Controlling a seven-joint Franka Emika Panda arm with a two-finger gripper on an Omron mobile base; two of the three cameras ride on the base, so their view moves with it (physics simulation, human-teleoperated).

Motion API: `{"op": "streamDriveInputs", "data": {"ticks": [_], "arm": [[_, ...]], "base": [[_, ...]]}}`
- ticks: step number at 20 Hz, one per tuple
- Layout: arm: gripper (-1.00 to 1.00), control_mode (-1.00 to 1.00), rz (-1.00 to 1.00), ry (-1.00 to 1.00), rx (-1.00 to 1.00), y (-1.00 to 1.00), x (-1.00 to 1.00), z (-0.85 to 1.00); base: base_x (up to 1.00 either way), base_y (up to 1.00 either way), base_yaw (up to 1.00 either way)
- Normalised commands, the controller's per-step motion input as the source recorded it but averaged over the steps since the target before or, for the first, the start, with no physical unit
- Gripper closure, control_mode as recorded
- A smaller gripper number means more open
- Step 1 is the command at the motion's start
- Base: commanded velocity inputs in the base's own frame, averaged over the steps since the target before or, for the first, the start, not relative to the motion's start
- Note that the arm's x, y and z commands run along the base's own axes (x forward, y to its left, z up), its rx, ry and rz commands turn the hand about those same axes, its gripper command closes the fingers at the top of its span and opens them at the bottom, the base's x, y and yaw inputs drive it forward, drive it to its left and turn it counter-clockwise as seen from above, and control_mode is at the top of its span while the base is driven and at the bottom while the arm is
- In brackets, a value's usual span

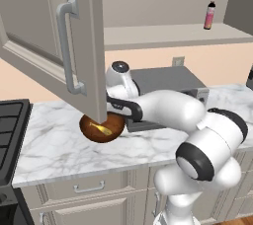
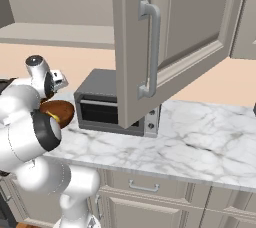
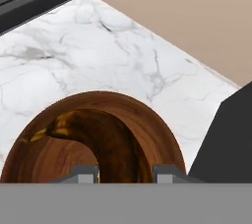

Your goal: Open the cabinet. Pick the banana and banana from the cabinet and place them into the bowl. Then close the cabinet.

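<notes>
Overhead: the cabinet (image 1: 54, 41) stands with its doors swung out over the counter (image 1: 54, 142); in the left base view a door's lower corner hangs just in front of the bowl (image 1: 101, 129), hiding part of the rim.
Bowl: on the marble counter, between the black stovetop (image 1: 12, 125) and the grey box oven (image 2: 107, 104), close beside the oven's end and set back from the counter's front edge.
Tool: the tool (image 3: 125, 174) is poised low over the bowl, its tips only a little apart; the dark brown banana (image 3: 106, 142) runs up between them, but I cannot tell whether they pinch it.
Banana in the bowl: the left base view shows a yellowish streak inside the bowl; the hand view shows a dark, curved, yellow-tinged fruit lying against the inner wall.
Open room: bare marble lies left of the bowl up to the stovetop edge, and more lies right of the oven in the right base view.
Left base view alone: a pink bottle (image 1: 209, 16) upright on the open shelf (image 1: 168, 35) behind.
Right base view: the bowl peeks out beside the arm's elbow.
</notes>
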Motion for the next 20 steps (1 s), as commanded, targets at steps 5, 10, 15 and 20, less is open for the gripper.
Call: {"op": "streamDriveInputs", "data": {"ticks": [5, 10, 15, 20], "arm": [[1.00, -1.00, 0.00, 0.11, 0.07, 0.00, -0.03, -0.12], [1.00, -1.00, 0.00, 0.08, 0.01, 0.00, -0.03, -0.14], [1.00, -1.00, 0.00, 0.03, 0.00, 0.00, 0.00, -0.23], [1.00, -1.00, -0.01, 0.00, 0.00, 0.02, 0.13, -0.17]], "base": [[0.00, 0.00, 0.00], [0.00, 0.00, 0.00], [0.00, 0.00, 0.00], [0.00, 0.00, 0.00]]}}
